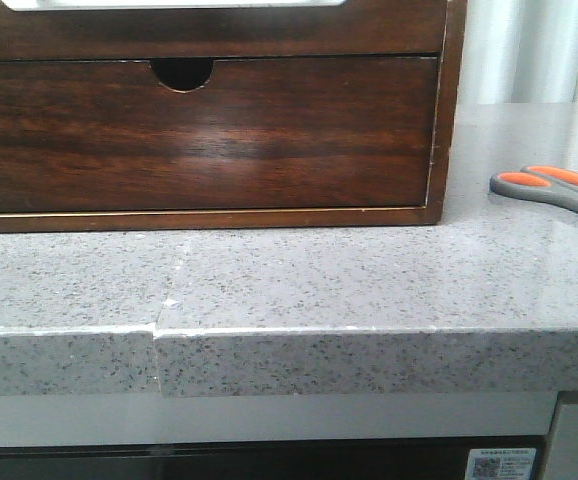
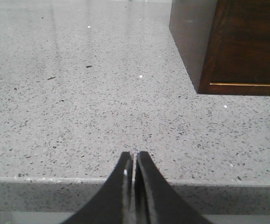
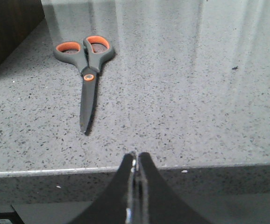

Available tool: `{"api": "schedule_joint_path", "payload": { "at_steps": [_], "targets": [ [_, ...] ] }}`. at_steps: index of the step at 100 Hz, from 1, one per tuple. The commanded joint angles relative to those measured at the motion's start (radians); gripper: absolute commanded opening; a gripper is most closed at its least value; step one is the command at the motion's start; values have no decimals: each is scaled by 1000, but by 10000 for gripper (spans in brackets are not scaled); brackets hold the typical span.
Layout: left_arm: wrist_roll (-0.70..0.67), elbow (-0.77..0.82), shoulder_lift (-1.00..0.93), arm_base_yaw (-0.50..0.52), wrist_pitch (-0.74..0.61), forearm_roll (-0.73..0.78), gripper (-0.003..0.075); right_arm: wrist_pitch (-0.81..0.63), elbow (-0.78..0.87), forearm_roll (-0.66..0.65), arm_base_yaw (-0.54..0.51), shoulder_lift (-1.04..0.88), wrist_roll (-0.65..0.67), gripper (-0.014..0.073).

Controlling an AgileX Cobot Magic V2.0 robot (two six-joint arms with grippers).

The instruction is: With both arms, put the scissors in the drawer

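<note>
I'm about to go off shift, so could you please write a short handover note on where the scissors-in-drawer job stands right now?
Left gripper: shut, holding nothing, at the counter's front edge, short of the wooden cabinet.
Right gripper: shut, holding nothing, at the counter edge in front of the scissors.
Scissors: lying flat and closed on the counter, to the right of the cabinet, blade tips toward the front edge.
Drawer front with the semicircular notch: closed.
Done: nothing yet.
Left: open the drawer, pick up the scissors, put them in.

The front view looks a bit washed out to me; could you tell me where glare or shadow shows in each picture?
Front view: a pale sheen on the dark wooden drawer front. Left wrist view: bright streaks across the grey speckled stone counter. Right wrist view: the grey-handled scissors cast a thin shadow.
</note>
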Motion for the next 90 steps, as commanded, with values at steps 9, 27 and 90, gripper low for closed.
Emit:
{"api": "schedule_joint_path", "payload": {
  "at_steps": [9,27,90],
  "targets": [
    [-3,19,-28,-7,-71,0,-22,-39,30,-3,0,-22,-7,-41],
    [-3,19,-28,-7,-71,0,-22,-39,30,-3,0,-22,-7,-41],
    [-3,19,-28,-7,-83,67,-22,-39,30,-5,0,-22,-7,-41]
  ]
}}
